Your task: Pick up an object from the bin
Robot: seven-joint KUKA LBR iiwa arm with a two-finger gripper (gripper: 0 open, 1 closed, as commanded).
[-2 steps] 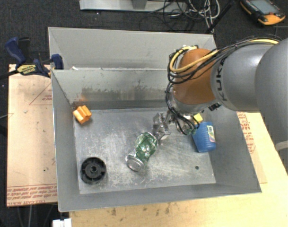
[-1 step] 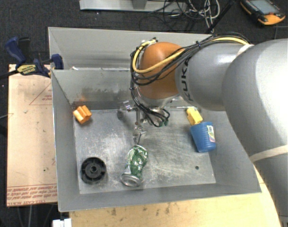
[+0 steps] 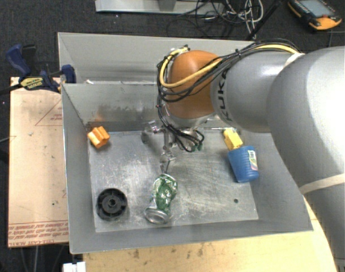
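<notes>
A grey KUKA arm (image 3: pixel 285 89) reached from the right into a grey metal bin (image 3: pixel 76 169) of loose items, its wrist hidden under a rounded orange cover (image 3: pixel 189 84) looped with yellow and black cables (image 3: pixel 171 72). The tool (image 3: pixel 167 163) hung below that cover, over the middle of the bin floor, and pointed down towards the front. Its narrow tip stood just behind the upper end of a crushed green and silver drinks can (image 3: pixel 162 197). Whether the tip touched the can could not be told from this angle. Nor could it be told whether the tool was open or closed, since its lower part showed as a single thin shape against the scratched metal. Nothing could be made out in its grip.

The can lay on its side near the bin's front edge, at about the middle, with its open silver end towards the front. A black round part (image 3: pixel 111 203), ribbed like a small wheel, lay flat in the front left corner, near the can but apart from it. An orange block (image 3: pixel 98 136) sat at the back left, close to the foot of the sloping left wall. On the right side a blue cylinder (image 3: pixel 243 164) with a pale label lay tilted. A small yellow piece (image 3: pixel 232 139) lay just behind its upper end, partly beneath the arm. Both were well apart from the tool.
</notes>
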